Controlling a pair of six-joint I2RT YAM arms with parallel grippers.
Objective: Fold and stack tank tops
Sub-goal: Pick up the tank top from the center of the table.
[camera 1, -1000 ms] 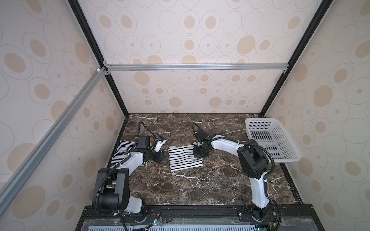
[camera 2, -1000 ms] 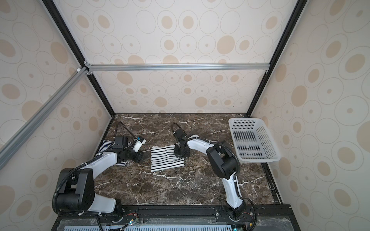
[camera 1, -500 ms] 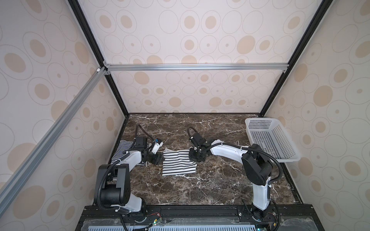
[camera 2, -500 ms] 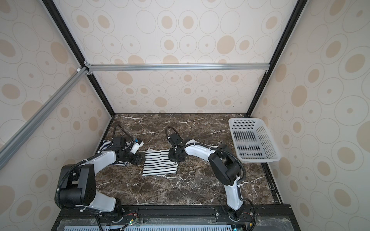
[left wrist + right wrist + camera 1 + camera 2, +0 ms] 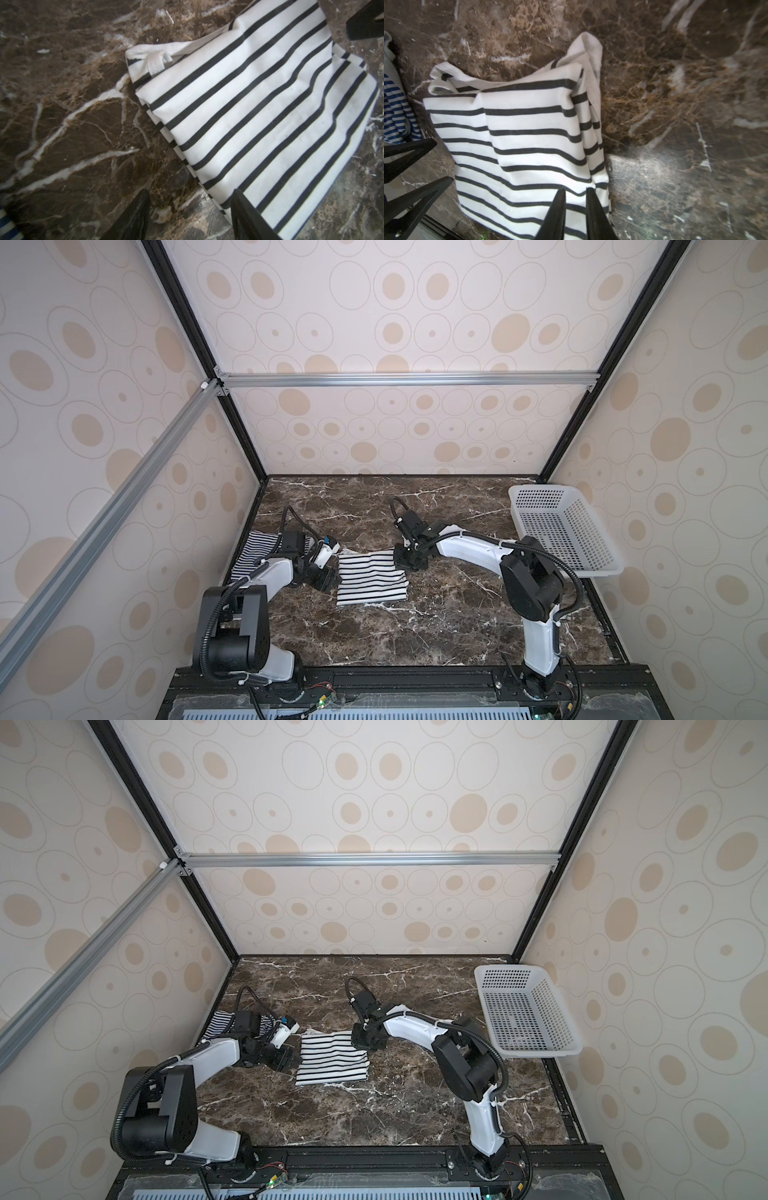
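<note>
My right arm stretches low from the near rail, elbow raised, and my right pincer (image 5: 575, 189) is narrow over the white knit tank top with wide-spaced black stripes (image 5: 370, 580), holding nothing, its two black pointed fingers (image 5: 557, 214) slightly apart above the right part of the cloth. My left arm lies low as well, its white forearm angled toward that top. My left pincer (image 5: 190, 191) stands wide and holds nothing: one finger hangs over bare stone, its partner over the top's left edge, and whether either touches I cannot tell. The white top lies folded into a rough rectangle, flat on the dark brown marble table with white veins (image 5: 415, 635), a white trimmed strap poking out at its far side. Left of the white top, partly under my left arm, lies the finely striped navy-and-white knit tank top (image 5: 253, 549), soft and rumpled. Well to the right of the white top a white perforated plastic basket (image 5: 540, 489) sits at the table's edge by the wall. Cream wallpaper with beige ovals (image 5: 395, 323) covers the walls, framed by black posts and a silver aluminium crossbar (image 5: 395, 379).
</note>
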